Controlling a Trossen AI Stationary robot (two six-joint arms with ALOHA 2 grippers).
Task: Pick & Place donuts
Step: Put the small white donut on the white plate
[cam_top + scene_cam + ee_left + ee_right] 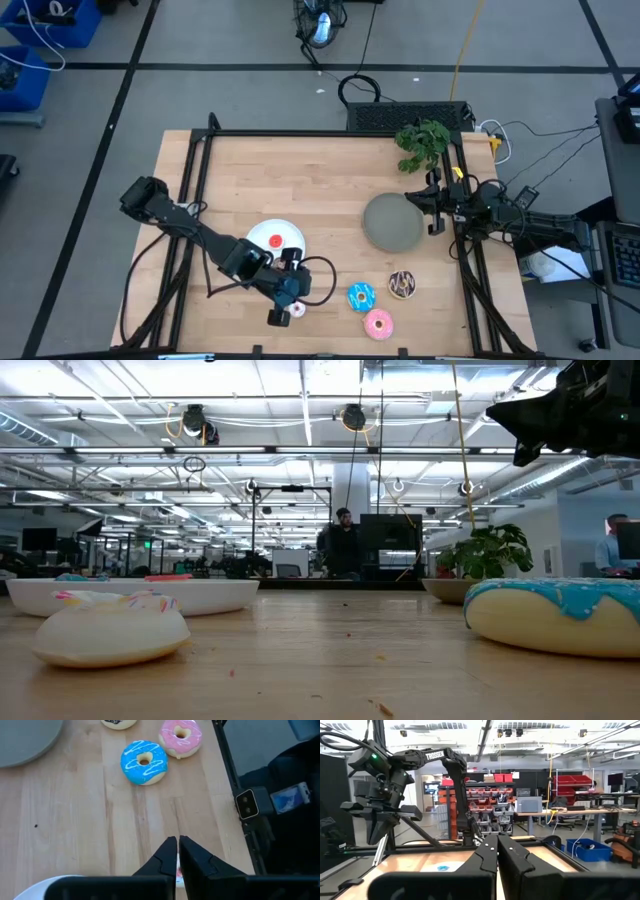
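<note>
My left gripper (285, 293) hangs shut over the table's near edge, fingers pointing down (177, 845), holding nothing. Beside and below it the small whitish donut (297, 311) lies flat on the wood (110, 632). The white plate (288, 232) behind it carries the small red donut (275, 241) and a small blue one (70, 576). The blue-iced donut (144, 762), the pink-iced donut (180, 737) and the chocolate donut (402, 285) lie flat on the table to the right. My right gripper (497, 847) waits shut at the table's right edge (437, 200).
The grey plate (393, 222) sits right of centre, near the right arm. A potted green plant (423, 143) stands at the far right corner. Black frame rails (468, 280) run along the table's left and right sides. People stand in the room behind the table.
</note>
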